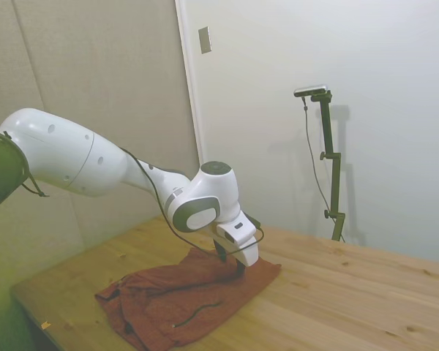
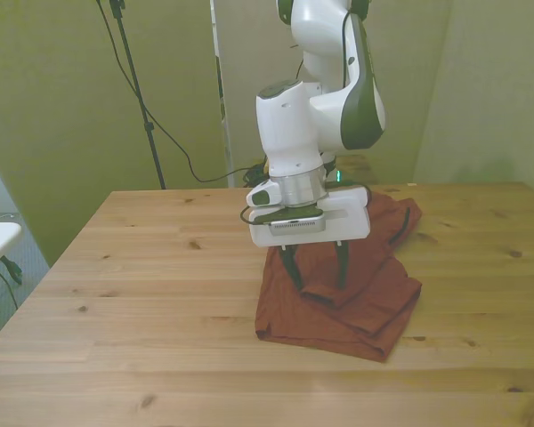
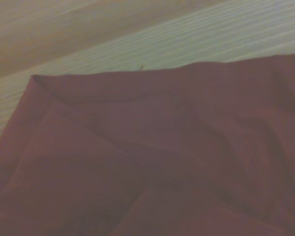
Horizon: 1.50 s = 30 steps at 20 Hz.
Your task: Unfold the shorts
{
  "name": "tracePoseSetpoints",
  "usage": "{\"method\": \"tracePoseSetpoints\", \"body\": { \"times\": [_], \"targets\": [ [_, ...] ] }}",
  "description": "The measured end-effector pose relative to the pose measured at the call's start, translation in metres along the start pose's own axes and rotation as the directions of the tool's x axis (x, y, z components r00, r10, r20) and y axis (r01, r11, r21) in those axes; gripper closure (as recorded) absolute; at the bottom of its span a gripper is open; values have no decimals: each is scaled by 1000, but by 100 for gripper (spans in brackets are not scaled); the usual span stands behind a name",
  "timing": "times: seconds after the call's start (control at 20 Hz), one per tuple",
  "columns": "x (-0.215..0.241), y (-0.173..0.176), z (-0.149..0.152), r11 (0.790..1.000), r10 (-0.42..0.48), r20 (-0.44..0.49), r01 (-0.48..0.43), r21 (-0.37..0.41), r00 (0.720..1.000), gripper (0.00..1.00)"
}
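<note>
The gripper (image 2: pixel 319 267) hangs at the middle of the front view with its fingers spread, tips down on a raised fold of the shorts (image 2: pixel 338 298), not yet closed. The shorts lie folded right of centre in that view, on the table (image 2: pixel 142 294). They look light, limp and wrinkled, likely to drape and drag rather than slide stiffly. A good hold would be the top layer's edge (image 3: pixel 113 73), pinching one layer only.
</note>
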<state>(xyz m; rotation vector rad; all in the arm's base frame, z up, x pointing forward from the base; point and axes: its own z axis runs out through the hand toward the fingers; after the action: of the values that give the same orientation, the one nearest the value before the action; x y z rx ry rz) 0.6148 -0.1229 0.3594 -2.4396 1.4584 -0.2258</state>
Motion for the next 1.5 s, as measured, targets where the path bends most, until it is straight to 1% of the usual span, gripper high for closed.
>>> {"method": "tracePoseSetpoints", "body": {
  "times": [0.4,0.8,0.95,1.15,1.5],
  "targets": [
    [3,4,1,1000,1,5,-1,2,1000,100],
    [3,3,-2,1000,-4,8,4,16,1000,100],
    [2,-1,-8,999,-2,6,2,32,1000,100],
    [-13,-19,-21,998,-33,5,32,59,999,100],
    [-65,-75,-44,990,-102,-19,103,91,995,100]
  ]
}}
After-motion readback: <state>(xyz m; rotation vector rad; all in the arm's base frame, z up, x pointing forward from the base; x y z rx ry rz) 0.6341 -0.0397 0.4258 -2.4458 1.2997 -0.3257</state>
